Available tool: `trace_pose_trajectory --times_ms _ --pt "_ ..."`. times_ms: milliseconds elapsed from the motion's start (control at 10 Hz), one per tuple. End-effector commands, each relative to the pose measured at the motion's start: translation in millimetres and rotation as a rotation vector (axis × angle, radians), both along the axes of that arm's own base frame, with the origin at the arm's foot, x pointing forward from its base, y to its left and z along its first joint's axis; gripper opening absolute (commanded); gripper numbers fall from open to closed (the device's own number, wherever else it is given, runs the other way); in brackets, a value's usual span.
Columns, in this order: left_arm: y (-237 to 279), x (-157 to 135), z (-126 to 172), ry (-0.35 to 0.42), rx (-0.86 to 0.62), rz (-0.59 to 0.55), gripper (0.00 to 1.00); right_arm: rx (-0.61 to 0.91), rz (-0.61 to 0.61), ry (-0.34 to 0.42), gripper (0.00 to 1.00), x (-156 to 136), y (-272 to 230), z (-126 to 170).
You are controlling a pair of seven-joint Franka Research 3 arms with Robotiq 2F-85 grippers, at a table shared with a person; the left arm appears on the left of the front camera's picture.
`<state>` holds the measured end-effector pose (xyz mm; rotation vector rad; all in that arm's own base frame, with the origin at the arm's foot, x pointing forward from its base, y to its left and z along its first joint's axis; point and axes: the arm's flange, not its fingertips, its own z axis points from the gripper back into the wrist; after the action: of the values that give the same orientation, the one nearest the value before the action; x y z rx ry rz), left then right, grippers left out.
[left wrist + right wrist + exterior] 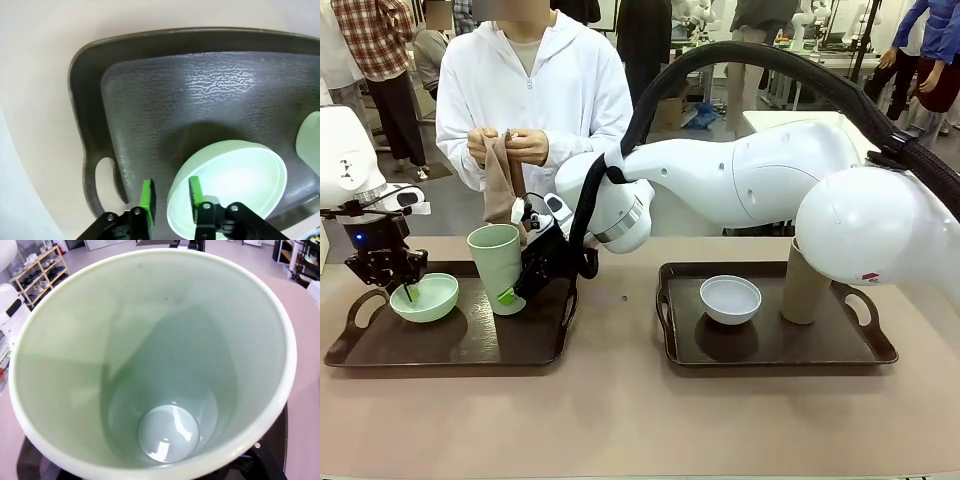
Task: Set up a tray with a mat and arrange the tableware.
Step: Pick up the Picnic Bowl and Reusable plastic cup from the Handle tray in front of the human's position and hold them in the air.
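Two dark trays lie on the table. The left tray (470,345) holds a pale green bowl (424,297) and a pale green cup (494,262). My right gripper (510,292) reaches across from the right and is shut on the cup low on its side; the cup's inside (165,390) looms close. My left gripper (170,197) stands open astride the bowl's rim (225,180), one pad inside and one outside, with a gap on both sides. The right tray (770,350) carries a white bowl (730,298) and a tan cup (807,285). The person holds up a limp brown mat (503,185).
The tray's handle cutout (102,177) lies just left of my left fingers. The green cup's edge (311,135) shows at the right of the left wrist view. My right arm (740,185) spans the table's far middle. Bare tabletop (620,420) runs along the front.
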<state>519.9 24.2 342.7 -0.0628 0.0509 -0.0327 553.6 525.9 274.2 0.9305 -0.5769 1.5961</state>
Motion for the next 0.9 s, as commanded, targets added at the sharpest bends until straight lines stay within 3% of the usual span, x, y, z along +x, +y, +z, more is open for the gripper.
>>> trace_pose_trajectory --times_ms 0,100,200,400,500,700,800 --pt "-1 -1 3 -0.021 -0.015 0.019 0.02 0.0 -0.001 -0.007 0.0 4 1 -1" --pt "-1 -1 5 -0.023 -0.015 0.016 0.0 -0.004 -0.004 -0.012 0.2 2 0 1" --pt "0 -2 6 -0.025 -0.013 0.013 0.0 -0.01 -0.012 -0.012 0.0 2 -2 1" --pt "0 -3 7 -0.021 -0.012 0.01 0.0 -0.012 -0.02 -0.009 0.0 1 -4 1" --pt "0 -4 8 -0.014 -0.009 0.008 0.0 -0.012 -0.028 -0.012 0.2 1 -6 4" --pt "-1 -4 16 0.059 -0.005 0.016 0.0 -0.004 -0.059 0.011 0.18 -1 -12 16" --pt "-1 -14 38 0.08 -0.029 0.005 0.0 -0.01 -0.082 -0.001 0.18 -10 -17 40"
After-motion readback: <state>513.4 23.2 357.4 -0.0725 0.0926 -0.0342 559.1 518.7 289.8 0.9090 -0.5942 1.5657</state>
